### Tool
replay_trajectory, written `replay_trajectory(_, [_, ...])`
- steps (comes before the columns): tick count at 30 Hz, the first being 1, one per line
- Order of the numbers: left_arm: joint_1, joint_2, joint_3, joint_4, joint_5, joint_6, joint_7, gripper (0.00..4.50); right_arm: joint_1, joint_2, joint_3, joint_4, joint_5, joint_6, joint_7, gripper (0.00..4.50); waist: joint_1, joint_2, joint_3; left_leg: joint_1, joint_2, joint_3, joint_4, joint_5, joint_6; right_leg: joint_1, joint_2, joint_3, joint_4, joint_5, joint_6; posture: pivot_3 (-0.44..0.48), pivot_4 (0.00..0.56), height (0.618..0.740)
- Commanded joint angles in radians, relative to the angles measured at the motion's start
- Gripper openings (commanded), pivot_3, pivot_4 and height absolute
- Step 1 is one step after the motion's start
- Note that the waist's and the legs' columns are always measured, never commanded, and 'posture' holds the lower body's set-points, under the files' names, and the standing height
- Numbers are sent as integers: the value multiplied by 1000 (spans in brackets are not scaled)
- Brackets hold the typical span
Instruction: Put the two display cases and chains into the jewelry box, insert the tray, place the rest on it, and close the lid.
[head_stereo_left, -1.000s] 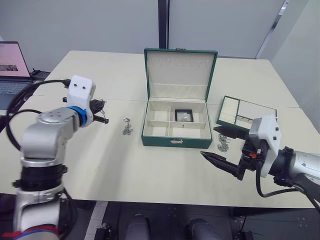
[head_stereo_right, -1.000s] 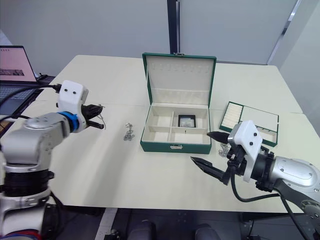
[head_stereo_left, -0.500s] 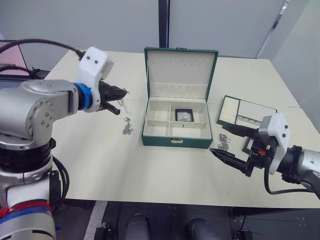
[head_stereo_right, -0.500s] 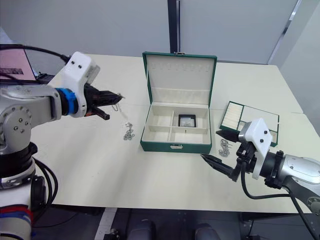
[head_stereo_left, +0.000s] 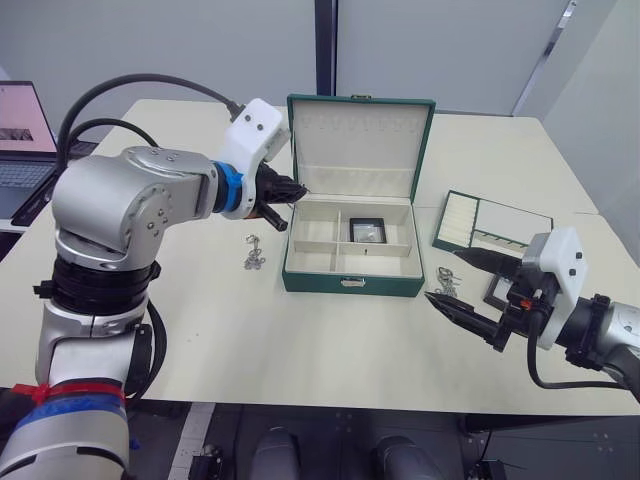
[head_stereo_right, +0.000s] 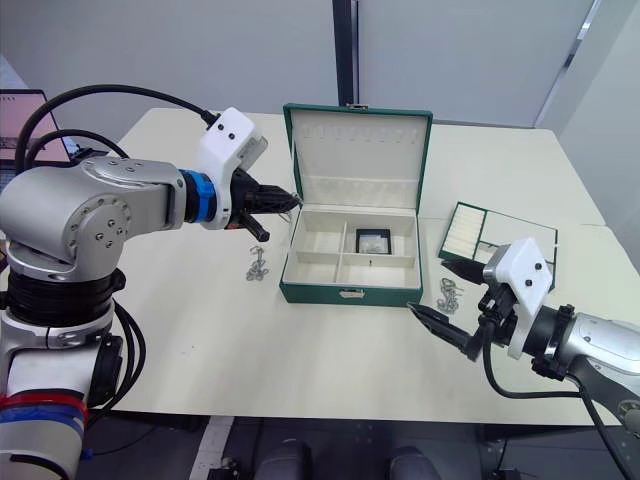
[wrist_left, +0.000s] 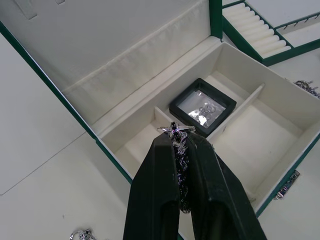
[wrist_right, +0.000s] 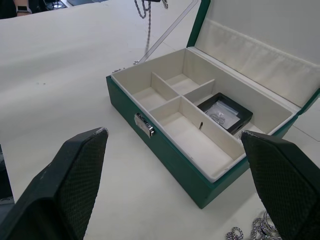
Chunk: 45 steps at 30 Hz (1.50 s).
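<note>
A chain (head_stereo_left: 255, 252) lies on the table (head_stereo_left: 200, 330) left of the box (head_stereo_left: 350, 268). The left gripper (wrist_left: 179, 145), pinched on another chain (wrist_left: 180, 150), hovers at the box's left edge. One case (head_stereo_left: 368, 230) sits in a rear compartment. The right gripper (head_stereo_left: 462, 282) spreads wide and empty above the table near a third chain (head_stereo_left: 446, 284), with the tray (head_stereo_left: 490, 225) near the table's right edge.

I see a wide cream table (head_stereo_left: 300, 340) with rounded corners, a seam running across it partway back. Behind the table stand pale grey wall panels (head_stereo_left: 180, 50), split by a dark vertical post (head_stereo_left: 326, 48) just beyond the table's far edge. An open laptop (head_stereo_left: 22, 140) sits off the table's far left corner, its screen lit, and the light is even and soft.
</note>
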Motion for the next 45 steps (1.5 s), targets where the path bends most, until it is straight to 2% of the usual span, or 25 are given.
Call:
replay_trajectory(1, [17,-37,-28,0,58,-92,40,21,-13,-22,-50,-21,26,6,-11,4500,3,0,0,0,0,0,0,0,0,0,0,0,0,0,0,0,150,740])
replay_trajectory(10, [83,-230,-89,91,195,-240,175,21,16,-89,-155,-10,110,61,5,4500,13,0,0,0,0,1,0,0,0,0,0,1,0,0,0,0,150,740])
replay_trajectory(24, [56,-371,-98,333,321,-418,215,21,153,-65,-222,-40,96,28,44,4500,20,0,0,0,-1,1,0,0,0,1,0,1,0,0,0,0,150,740])
replay_trajectory(35, [56,-415,-97,473,399,-517,215,21,156,-60,-230,-42,130,19,34,4500,20,0,0,0,-1,1,0,0,0,1,0,1,0,0,0,0,150,740])
replay_trajectory(45, [58,-431,-100,508,433,-529,203,21,98,-61,-216,-40,200,15,-37,4500,20,0,0,0,-1,1,0,0,0,1,0,1,0,0,0,0,150,740])
